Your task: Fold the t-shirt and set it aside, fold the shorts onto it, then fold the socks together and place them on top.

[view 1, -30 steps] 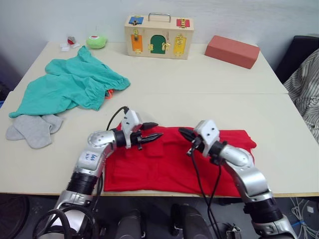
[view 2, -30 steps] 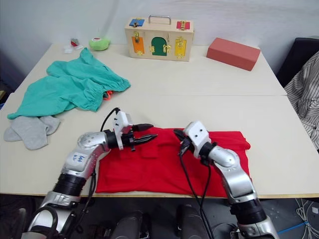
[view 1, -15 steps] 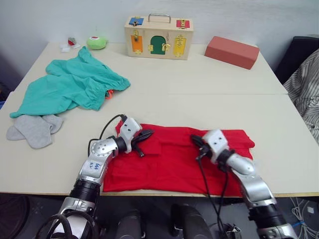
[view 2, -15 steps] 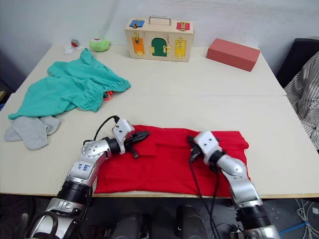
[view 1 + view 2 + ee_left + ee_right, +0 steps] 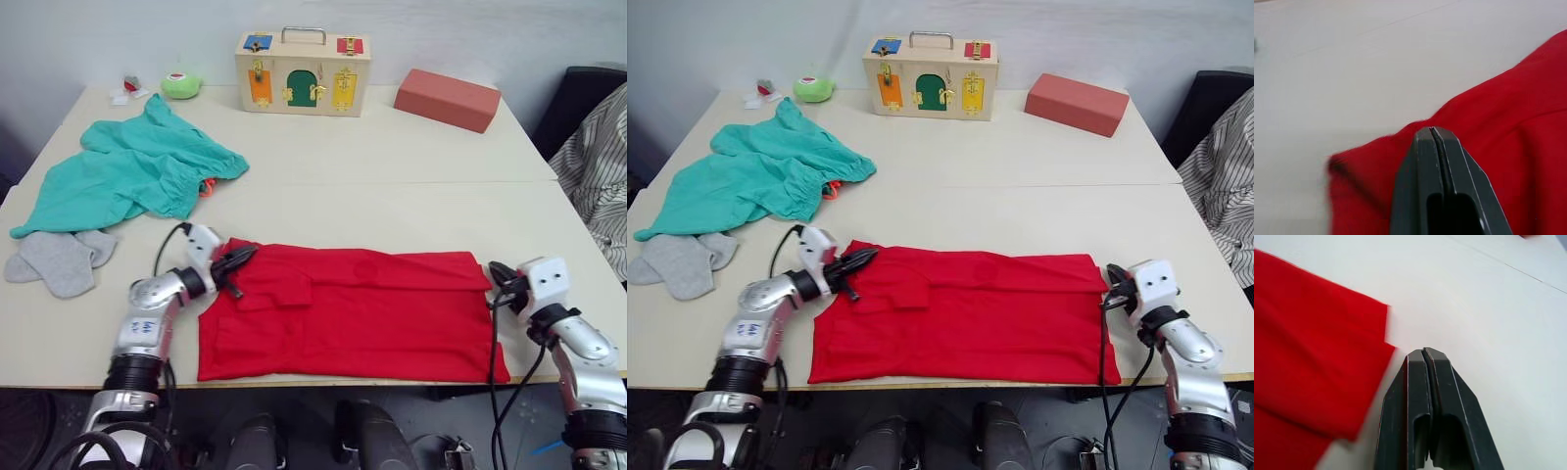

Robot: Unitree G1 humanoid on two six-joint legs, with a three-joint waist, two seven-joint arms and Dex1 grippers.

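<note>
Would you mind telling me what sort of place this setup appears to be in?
Probably a robotics lab or test room: clothes laid out on a plain table, a wooden latch-board toy box and a red block by a bare wall, like practice props.

Red t-shirt (image 5: 372,313) folded flat at front edge; teal shorts (image 5: 127,171) crumpled far-left, grey socks (image 5: 59,259) beside.

matt red cloth t-shirt (image 5: 372,313), smooth table (image 5: 411,206)

t-shirt (image 5: 372,313) collar and chest mark hidden by folds, socks (image 5: 54,259) overlapping, drawstring mostly tucked under shorts (image 5: 127,171)
</note>
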